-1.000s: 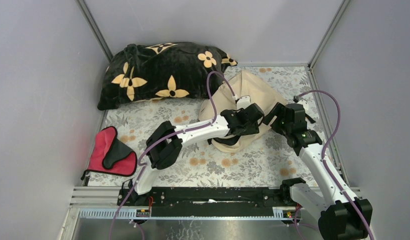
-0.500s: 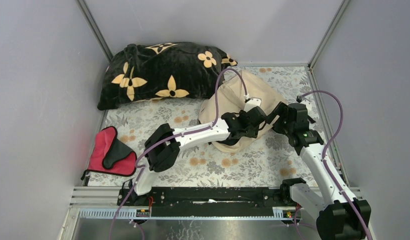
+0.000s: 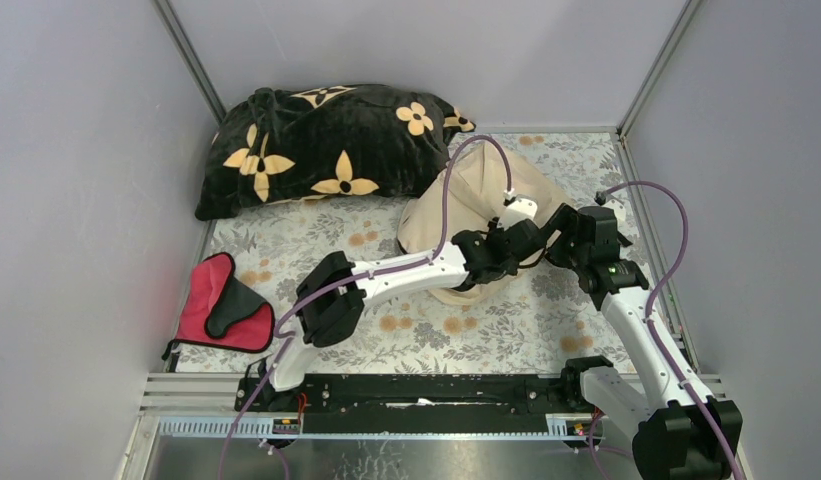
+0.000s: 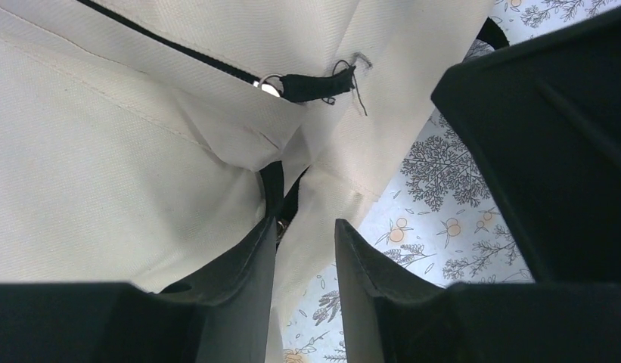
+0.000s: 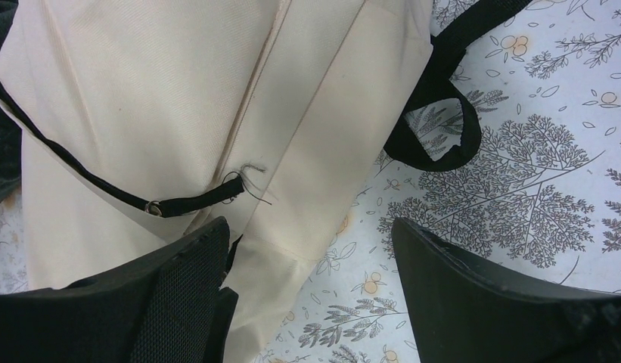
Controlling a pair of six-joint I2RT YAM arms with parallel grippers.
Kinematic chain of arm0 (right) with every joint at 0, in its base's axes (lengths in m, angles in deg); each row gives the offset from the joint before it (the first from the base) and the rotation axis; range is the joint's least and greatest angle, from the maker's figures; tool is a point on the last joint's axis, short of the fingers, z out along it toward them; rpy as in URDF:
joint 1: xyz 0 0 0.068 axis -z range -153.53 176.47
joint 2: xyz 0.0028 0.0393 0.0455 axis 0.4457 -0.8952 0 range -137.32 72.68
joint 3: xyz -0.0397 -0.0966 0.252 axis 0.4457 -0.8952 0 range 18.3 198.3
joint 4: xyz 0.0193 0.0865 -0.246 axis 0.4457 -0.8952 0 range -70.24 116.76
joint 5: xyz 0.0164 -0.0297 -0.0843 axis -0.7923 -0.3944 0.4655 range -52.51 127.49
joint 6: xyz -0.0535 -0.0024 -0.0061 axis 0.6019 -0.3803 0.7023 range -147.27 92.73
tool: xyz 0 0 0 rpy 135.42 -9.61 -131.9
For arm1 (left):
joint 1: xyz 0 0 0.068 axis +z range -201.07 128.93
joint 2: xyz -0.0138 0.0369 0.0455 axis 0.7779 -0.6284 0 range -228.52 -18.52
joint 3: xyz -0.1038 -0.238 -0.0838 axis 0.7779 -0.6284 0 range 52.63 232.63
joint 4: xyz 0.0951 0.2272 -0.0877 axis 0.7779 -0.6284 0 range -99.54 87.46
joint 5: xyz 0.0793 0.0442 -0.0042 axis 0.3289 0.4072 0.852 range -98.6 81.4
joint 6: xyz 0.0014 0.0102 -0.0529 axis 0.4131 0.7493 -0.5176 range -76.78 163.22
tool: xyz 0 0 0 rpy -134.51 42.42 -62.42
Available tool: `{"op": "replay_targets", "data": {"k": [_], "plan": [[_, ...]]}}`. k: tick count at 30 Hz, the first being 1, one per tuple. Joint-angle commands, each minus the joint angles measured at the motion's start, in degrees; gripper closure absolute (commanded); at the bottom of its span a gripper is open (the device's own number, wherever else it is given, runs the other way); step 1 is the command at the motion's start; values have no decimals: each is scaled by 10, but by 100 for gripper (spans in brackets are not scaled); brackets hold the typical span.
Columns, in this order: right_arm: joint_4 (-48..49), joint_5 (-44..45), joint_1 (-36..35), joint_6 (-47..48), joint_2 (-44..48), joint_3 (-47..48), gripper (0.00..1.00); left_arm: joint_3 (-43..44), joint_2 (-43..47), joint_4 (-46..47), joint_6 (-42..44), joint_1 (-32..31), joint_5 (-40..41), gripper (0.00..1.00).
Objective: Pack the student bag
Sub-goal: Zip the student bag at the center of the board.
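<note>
My left pincer (image 4: 305, 227) slid toward 3 o'clock over the soft beige fabric backpack (image 3: 476, 190), narrowing yet unclosed; right pincer (image 5: 308, 227) gapes wide

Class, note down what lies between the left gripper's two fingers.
The left wrist view shows it: a cream fabric fold of the student bag lies in the gap of the left gripper, with the flowered table cover visible beneath.

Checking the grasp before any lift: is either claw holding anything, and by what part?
Left claw straddles a fold of the bag, but a firm pinch cannot be told. Right claw is open, holding nothing.
</note>
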Motion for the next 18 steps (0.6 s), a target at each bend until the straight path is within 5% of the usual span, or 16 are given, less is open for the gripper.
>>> {"op": "replay_targets", "data": {"k": [1, 7, 18], "plan": [[5, -11, 4, 2, 3, 8, 14, 21, -23, 10, 18, -6, 45, 60], [4, -11, 4, 2, 4, 5, 14, 37, -44, -9, 7, -7, 95, 63], [10, -17, 4, 0, -2, 5, 14, 28, -30, -12, 6, -14, 150, 50]]}}
